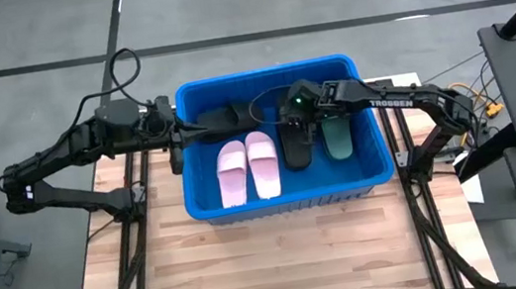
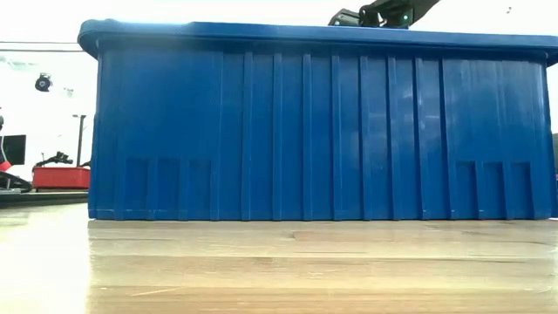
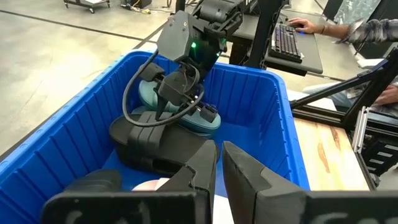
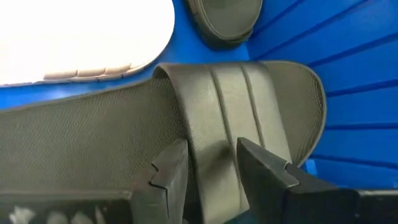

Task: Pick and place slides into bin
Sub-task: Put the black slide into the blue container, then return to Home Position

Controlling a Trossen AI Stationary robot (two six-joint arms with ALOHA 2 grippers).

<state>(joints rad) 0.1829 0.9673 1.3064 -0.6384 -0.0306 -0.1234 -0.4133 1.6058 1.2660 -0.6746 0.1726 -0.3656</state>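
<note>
Right gripper sits low inside the large rectangular bright blue plastic bin, over the far end of a black rubber slide sandal. In the right wrist view its jaws stand parted on either side of the slide's wide ribbed strap, not pressing it. Judgement: this is a release, with the slide lying on the bin floor.

Left gripper reaches over the bin's left rim with jaws pressed together, holding nothing visible; it appears to be waiting.

Bin contents, high view:
- pale pink rubber pair of slides, side by side, left of centre, soles down.
- the black slide just right of them.
- a dark green rubber slide next along, near the right wall.
- a further black slide at the far left corner, under the left gripper.

Whether a second green slide lies beneath the right arm cannot be settled; the arm covers that spot.

The bin stands on the pale wooden slatted desk. No slides show on the desk outside the bin, so the task looks near its end.
</note>
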